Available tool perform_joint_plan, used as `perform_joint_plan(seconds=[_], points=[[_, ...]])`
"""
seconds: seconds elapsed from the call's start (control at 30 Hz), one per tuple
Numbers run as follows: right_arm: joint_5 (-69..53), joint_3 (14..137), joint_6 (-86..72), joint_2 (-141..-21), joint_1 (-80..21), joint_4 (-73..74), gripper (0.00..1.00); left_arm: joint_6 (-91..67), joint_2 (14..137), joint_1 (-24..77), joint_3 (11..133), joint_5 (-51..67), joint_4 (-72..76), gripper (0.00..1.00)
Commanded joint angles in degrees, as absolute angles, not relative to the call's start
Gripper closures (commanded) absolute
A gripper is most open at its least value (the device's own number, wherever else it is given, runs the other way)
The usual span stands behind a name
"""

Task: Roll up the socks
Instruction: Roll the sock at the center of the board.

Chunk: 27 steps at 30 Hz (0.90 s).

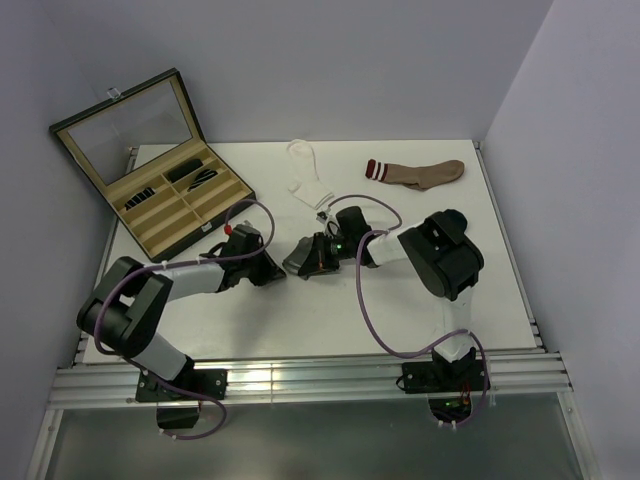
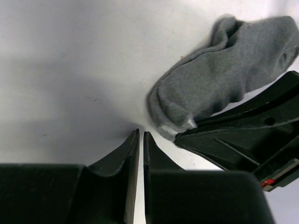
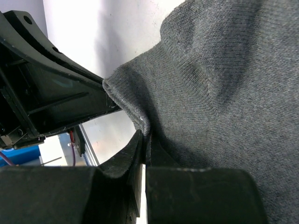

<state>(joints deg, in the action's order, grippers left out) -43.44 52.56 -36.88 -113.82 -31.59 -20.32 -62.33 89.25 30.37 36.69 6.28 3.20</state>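
A dark grey sock (image 1: 298, 264) lies bunched on the white table between my two grippers. My right gripper (image 1: 312, 256) is shut on its edge; in the right wrist view the closed tips (image 3: 145, 136) pinch a fold of the grey sock (image 3: 215, 88). My left gripper (image 1: 270, 266) is shut and empty, just left of the sock. In the left wrist view its tips (image 2: 141, 133) rest near the table, a little short of the sock (image 2: 224, 70). A white sock (image 1: 305, 175) lies flat at the back centre. A navy sock is in view at the right, behind my right arm's elbow.
A brown sock with red and white cuff stripes (image 1: 420, 172) lies at the back right. An open case with a glass lid (image 1: 150, 170) stands at the back left, with dark items in its compartments. The right gripper's body (image 2: 252, 135) is close beside the left fingers.
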Motion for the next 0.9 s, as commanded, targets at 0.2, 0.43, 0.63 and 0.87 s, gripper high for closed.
perform_joint_plan(seconds=[0.2, 0.43, 0.63, 0.87], points=[[-43.3, 54.6, -36.7, -114.8, -30.8, -19.7, 1.0, -60.1, 89.8, 30.7, 35.5, 9.0, 13.8, 0.86], [-43.1, 55.2, -36.5, -114.9, -30.8, -18.6, 1.0, -59.8, 91.5, 30.6, 35.3, 9.7, 18.0, 0.87], [-42.9, 55.7, -36.4, -115.3, -30.8, -18.1, 1.0, -59.7, 91.0, 30.5, 35.0, 10.1, 21.1, 0.87], [-43.0, 56.2, -36.6, -115.9, -30.7, -17.6, 1.0, -60.6, 91.7, 30.3, 34.4, 10.0, 23.5, 0.87]])
